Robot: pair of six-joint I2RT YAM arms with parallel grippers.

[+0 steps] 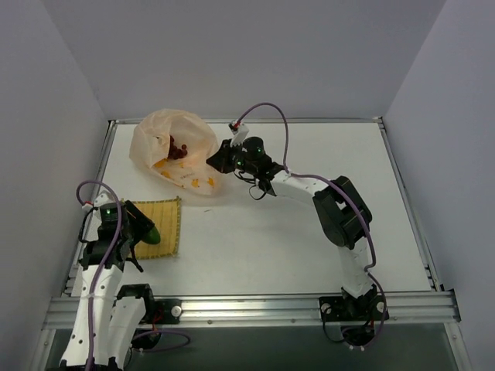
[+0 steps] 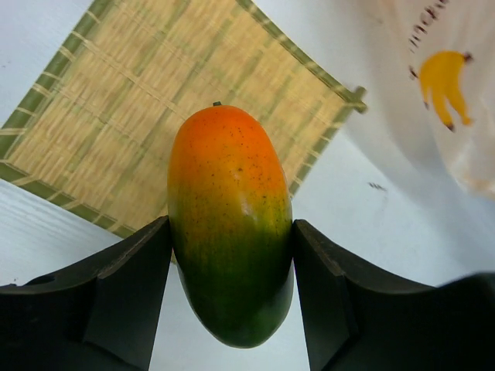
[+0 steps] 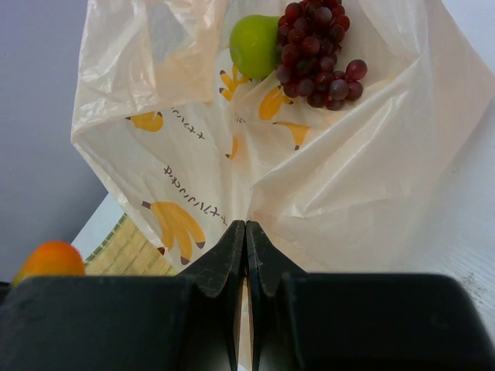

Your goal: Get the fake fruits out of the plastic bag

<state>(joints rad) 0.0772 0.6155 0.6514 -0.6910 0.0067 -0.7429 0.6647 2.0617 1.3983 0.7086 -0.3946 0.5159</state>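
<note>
The plastic bag (image 3: 363, 178) looked thin, crinkled and translucent; the mango (image 2: 230, 224) was glossy and smooth; the mat (image 2: 100, 116) was coarse woven straw.

Three fruits (image 2: 230, 224), one bag (image 3: 348, 178) (one mat (image 2: 116, 100))

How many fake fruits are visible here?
3. A mango is held in the left gripper over the mat; a green apple and a grape bunch lie inside the plastic bag. More may be hidden.

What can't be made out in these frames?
Mango to woven mat gap: left wrist looks straight down it; top view, left gripper covers it.
More fruit beyond green apple and grape bunch: plastic bag folds hide it, right wrist.
Green apple in top view: bag wall hides it.
</note>
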